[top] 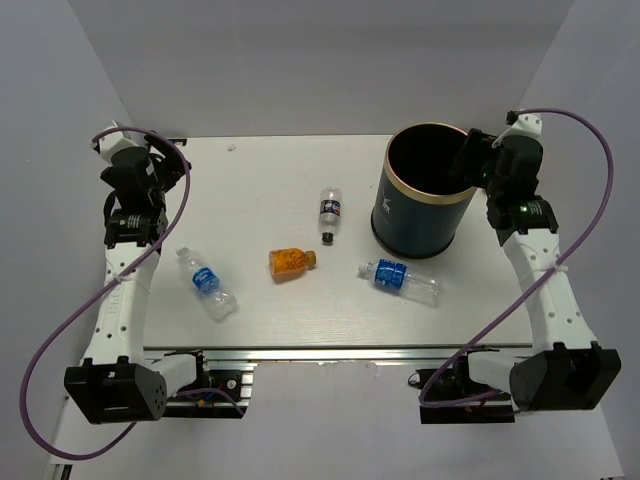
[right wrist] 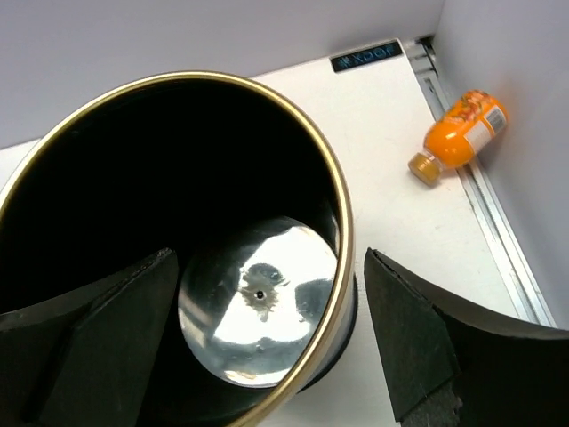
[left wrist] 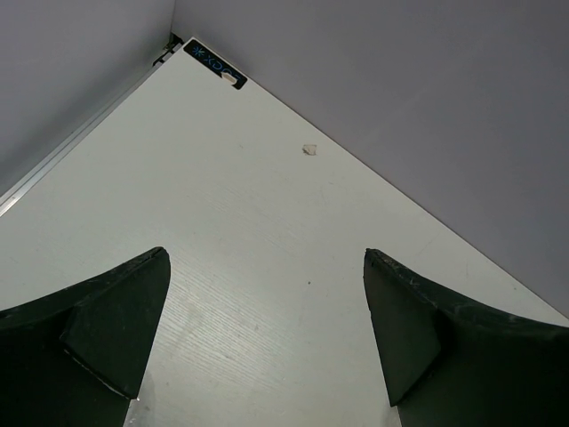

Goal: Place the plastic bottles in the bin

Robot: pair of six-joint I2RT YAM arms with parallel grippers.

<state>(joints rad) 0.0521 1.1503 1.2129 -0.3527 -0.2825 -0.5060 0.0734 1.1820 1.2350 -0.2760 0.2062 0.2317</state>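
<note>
The navy bin (top: 420,222) with a gold rim (right wrist: 348,228) stands at the back right and holds nothing. On the table lie a clear blue-label bottle (top: 208,284) at the left, an orange bottle (top: 292,261) mid-table, a small dark-label bottle (top: 330,211) behind it, and another blue-label bottle (top: 400,279) in front of the bin. My right gripper (top: 472,156) (right wrist: 267,258) hovers open over the bin's right rim. At the far left my left gripper (top: 168,162) (left wrist: 267,258) is open above bare table. An orange bottle (right wrist: 460,133) lies by the rail beyond the bin.
White walls close in the table at the back and both sides. A metal rail (right wrist: 484,205) runs along the right edge. A small white scrap (left wrist: 309,149) lies near the back wall, with a black label (left wrist: 215,66) at the far left corner.
</note>
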